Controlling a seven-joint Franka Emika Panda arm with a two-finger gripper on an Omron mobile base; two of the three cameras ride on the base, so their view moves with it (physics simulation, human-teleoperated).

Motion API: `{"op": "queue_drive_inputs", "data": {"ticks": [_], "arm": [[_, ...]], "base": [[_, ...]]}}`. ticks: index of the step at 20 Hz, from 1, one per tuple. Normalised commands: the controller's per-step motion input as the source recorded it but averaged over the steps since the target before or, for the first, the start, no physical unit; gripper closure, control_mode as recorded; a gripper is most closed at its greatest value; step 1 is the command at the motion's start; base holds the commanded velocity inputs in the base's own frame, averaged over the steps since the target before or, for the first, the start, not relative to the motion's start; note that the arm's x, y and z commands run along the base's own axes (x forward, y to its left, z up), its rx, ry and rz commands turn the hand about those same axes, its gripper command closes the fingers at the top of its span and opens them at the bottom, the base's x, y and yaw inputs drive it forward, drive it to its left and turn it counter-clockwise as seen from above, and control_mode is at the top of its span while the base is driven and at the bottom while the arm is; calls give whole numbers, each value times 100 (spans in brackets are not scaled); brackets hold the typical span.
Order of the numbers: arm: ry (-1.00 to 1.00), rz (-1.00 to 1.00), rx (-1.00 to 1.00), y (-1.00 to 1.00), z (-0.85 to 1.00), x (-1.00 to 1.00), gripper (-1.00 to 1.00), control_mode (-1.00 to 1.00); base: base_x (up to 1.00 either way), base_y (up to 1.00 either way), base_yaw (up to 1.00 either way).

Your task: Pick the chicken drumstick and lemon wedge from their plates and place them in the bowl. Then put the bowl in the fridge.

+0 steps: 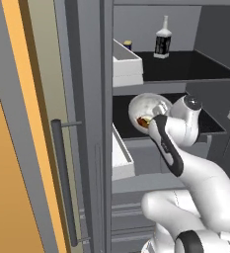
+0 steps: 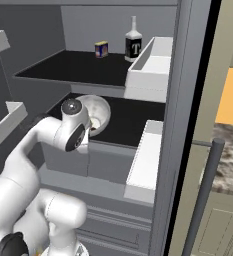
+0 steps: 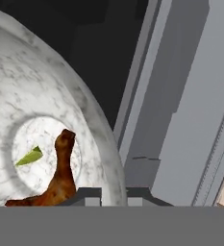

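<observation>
Glossy, marble-veined grey-white round bowl (image 3: 46,96), smooth and stone-like. Inside it, brown chicken drumstick (image 3: 60,178) with a slick, glazed sheen, and a matt yellow-green lemon wedge (image 3: 31,156). Matt black fridge shelves (image 2: 78,65), flat and smooth; pale plastic-looking door bins (image 2: 150,65) without shine. Dark grey fridge door (image 1: 89,123), smooth, dull metal look, with a satin dark bar handle (image 1: 64,183). Shiny white glass-like bottle (image 1: 163,42) with a black label.
</observation>
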Motion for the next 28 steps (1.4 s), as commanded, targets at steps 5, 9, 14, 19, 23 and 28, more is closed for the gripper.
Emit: {"op": "queue_drive_inputs", "data": {"ticks": [5,9,14,19,23,28], "arm": [[0,1,-3,3,-13,43,100,-100],[4,0,-1,2,-5,54,100,-100],[8,0,-4,5,-7,51,100,-100],[8,0,-2,3,0,48,100,-100],[8,2,-4,2,-6,29,-100,-100],[3,4,-2,0,-4,3,-100,-100]], "base": [[0,0,0],[0,0,0],[0,0,0],[0,0,0],[0,0,0],[0,0,0]]}}
